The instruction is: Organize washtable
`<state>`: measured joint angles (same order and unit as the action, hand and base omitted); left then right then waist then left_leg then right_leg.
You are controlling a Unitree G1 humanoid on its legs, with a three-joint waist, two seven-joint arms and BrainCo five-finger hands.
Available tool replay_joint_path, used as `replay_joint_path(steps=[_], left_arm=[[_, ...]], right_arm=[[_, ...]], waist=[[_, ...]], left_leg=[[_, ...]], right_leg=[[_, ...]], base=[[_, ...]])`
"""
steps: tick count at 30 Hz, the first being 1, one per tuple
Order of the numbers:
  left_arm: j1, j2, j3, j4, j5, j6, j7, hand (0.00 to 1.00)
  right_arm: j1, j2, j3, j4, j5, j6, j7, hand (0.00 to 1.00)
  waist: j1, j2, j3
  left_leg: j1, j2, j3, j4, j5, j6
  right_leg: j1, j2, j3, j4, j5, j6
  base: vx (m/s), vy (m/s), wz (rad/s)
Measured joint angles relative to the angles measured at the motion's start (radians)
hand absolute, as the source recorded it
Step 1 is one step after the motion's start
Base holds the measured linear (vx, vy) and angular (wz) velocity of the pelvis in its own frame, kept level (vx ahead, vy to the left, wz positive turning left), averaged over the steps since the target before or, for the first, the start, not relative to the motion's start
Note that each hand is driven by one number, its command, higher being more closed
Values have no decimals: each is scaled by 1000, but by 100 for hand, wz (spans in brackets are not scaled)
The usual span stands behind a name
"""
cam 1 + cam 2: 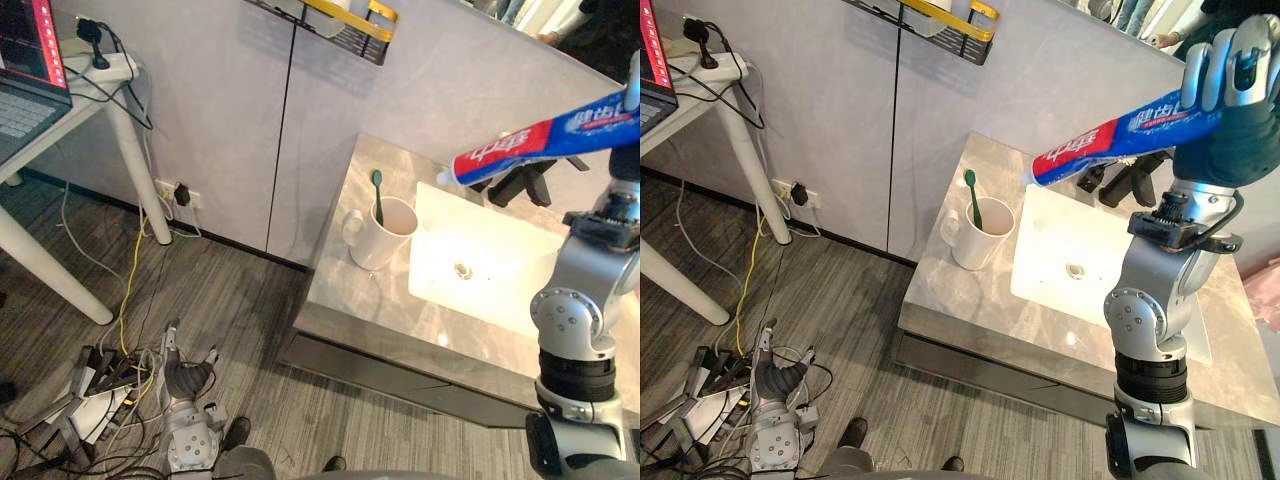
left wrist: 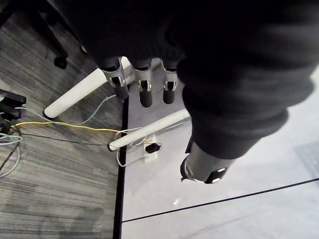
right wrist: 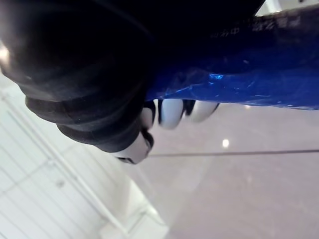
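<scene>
White mug (image 1: pixel 978 242) holds a green toothbrush (image 1: pixel 973 205); right hand (image 1: pixel 1232 105) seemingly grips the toothpaste tube (image 1: pixel 1110 140).

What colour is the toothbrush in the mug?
Green. The toothbrush shows best in the right eye view.

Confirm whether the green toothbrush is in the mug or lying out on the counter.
In the mug: the toothbrush stands nearly upright inside the white mug, its green top poking above the rim.

Toothpaste tube (image 1: pixel 545 143) high above sink (image 1: pixel 500 288), green toothbrush (image 1: pixel 378 200) in white mug (image 1: pixel 372 246)
</scene>
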<state>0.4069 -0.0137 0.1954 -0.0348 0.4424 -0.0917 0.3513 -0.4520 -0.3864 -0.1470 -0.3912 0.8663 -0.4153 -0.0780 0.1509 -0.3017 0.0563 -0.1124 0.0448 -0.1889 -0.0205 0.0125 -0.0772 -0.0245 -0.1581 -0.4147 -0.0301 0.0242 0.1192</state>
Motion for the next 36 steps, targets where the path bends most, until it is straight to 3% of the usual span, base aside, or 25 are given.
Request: replay_joint_path(steps=[9,16,21,30,36], left_arm=[[-5,0,13,48,-21,2,-2,0],[-5,39,14,89,-43,1,-22,0],[-5,57,29,117,-52,1,-24,0],[-23,59,39,125,-61,0,-42,0],[-39,59,36,133,-61,1,-43,0]], right_arm=[[34,39,10,-23,6,0,25,100],[-28,-3,0,125,35,0,-11,100],[-40,-55,-16,179,38,0,-32,100],[32,-49,-99,139,60,-1,-30,100],[92,16,-99,31,97,-12,-6,100]], waist=[[-3,-14,-3],[0,-64,-1],[-2,-85,7],[-5,-98,31],[-6,-106,53]], left_leg=[[-13,7,3,2,3,3],[-38,8,-6,3,3,3],[-75,11,-30,23,1,0],[-101,23,-38,34,-3,-6],[-102,27,-32,37,-6,-9]], right_leg=[[-14,8,6,1,2,-2],[-34,9,3,1,2,-2],[-49,11,-16,1,3,-4],[-70,17,-20,9,4,-3],[-72,21,-16,8,4,-3]], base=[[-10,-8,-3],[3,-2,2],[14,-9,11],[2,-1,2],[-13,-1,-2]])
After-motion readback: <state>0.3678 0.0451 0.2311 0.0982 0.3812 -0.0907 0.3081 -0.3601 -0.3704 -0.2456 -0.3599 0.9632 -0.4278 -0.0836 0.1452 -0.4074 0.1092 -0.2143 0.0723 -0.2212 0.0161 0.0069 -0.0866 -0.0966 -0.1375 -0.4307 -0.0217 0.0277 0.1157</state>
